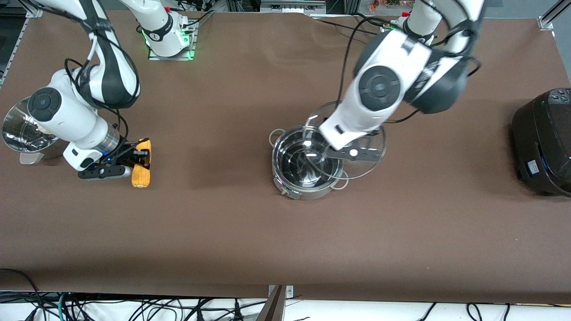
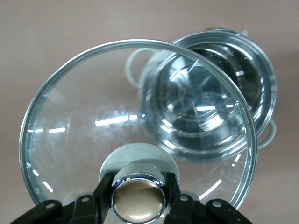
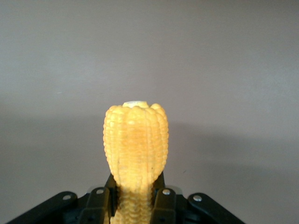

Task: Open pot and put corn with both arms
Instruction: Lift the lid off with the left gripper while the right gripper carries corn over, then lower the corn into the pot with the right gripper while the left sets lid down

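Note:
The steel pot (image 1: 308, 167) stands open mid-table, and its inside looks empty. My left gripper (image 1: 352, 154) is shut on the tan knob (image 2: 138, 199) of the glass lid (image 1: 357, 133). It holds the lid tilted above the pot's rim, shifted toward the left arm's end. In the left wrist view the fingers (image 2: 103, 186) clamp the knob, and the pot (image 2: 210, 107) shows through the lid (image 2: 84, 121). My right gripper (image 1: 139, 155) is shut on the yellow corn (image 1: 141, 176), well above the table toward the right arm's end. The right wrist view shows the corn (image 3: 135, 144) between the gripper's (image 3: 135, 200) fingers.
A steel steamer pot (image 1: 24, 129) stands at the right arm's end of the table, partly hidden by the right arm. A big black cooker (image 1: 544, 138) stands at the left arm's end. Brown table lies between the corn and the pot.

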Controlling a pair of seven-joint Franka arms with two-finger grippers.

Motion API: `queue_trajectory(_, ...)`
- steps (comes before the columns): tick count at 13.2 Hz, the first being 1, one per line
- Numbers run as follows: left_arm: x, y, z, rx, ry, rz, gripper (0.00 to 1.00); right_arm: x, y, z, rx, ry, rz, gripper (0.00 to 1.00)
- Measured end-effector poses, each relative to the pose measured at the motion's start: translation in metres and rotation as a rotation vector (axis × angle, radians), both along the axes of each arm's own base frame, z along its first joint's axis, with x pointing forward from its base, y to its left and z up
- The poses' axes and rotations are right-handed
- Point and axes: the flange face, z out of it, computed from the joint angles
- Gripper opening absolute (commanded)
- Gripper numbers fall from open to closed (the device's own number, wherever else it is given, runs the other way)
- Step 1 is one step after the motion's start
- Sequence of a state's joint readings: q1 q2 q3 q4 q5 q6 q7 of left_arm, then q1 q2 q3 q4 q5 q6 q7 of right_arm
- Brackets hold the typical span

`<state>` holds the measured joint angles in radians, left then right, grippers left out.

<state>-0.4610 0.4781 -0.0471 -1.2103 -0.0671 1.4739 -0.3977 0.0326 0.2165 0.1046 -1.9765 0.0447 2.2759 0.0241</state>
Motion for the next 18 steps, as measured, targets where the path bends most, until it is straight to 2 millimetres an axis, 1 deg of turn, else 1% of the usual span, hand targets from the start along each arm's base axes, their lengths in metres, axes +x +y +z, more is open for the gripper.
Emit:
queue_trajectory(1,0.001,0.018,0.013,0.002,0.006,0.002,0.00,-0.004,0.018,0.010,0.008,0.013,-0.021,0.00)
queue_trajectory(2,0.003,0.035,0.023,0.016,0.005,0.010,0.00,-0.007,0.041,0.020,0.018,0.026,-0.042,0.00)
queue_trajectory(3,0.006,0.052,0.032,0.045,-0.005,0.023,0.00,-0.010,0.069,0.029,0.028,0.033,-0.055,0.00)
queue_trajectory(4,0.007,0.067,0.039,0.070,-0.015,0.024,0.00,-0.015,0.100,0.038,0.037,0.033,-0.067,0.00)
queue_trajectory(6,0.012,0.096,0.051,0.088,-0.019,-0.016,0.00,-0.033,0.172,0.049,0.057,0.030,-0.091,0.00)
queue_trajectory(7,0.018,0.119,0.055,0.084,-0.019,-0.027,0.00,-0.041,0.204,0.052,0.067,0.029,-0.091,0.00)
queue_trajectory(8,0.026,0.148,0.058,0.077,-0.018,-0.029,0.00,-0.047,0.229,0.053,0.075,0.028,-0.075,0.00)
queue_trajectory(10,0.043,0.220,0.056,0.054,-0.005,-0.031,0.00,-0.052,0.269,0.052,0.091,0.030,-0.039,0.00)
queue_trajectory(11,0.048,0.254,0.053,0.044,0.005,-0.022,0.00,-0.054,0.287,0.051,0.092,0.039,-0.033,0.00)
queue_trajectory(12,0.050,0.279,0.048,0.038,0.017,-0.013,0.00,-0.057,0.307,0.051,0.074,0.052,-0.033,0.00)
queue_trajectory(13,0.052,0.291,0.038,0.037,0.031,-0.003,0.00,-0.060,0.329,0.052,0.046,0.060,-0.038,0.00)
queue_trajectory(15,0.058,0.299,0.008,0.038,0.033,-0.007,0.00,-0.066,0.377,0.055,0.020,0.065,-0.060,0.00)
queue_trajectory(16,0.063,0.305,-0.014,0.035,0.026,-0.017,0.00,-0.069,0.401,0.054,0.018,0.059,-0.073,0.00)
queue_trajectory(17,0.067,0.315,-0.036,0.031,0.015,-0.024,0.00,-0.074,0.423,0.047,0.012,0.053,-0.085,0.00)
queue_trajectory(18,0.069,0.328,-0.059,0.024,0.005,-0.028,0.00,-0.078,0.440,0.036,0.005,0.047,-0.094,0.00)
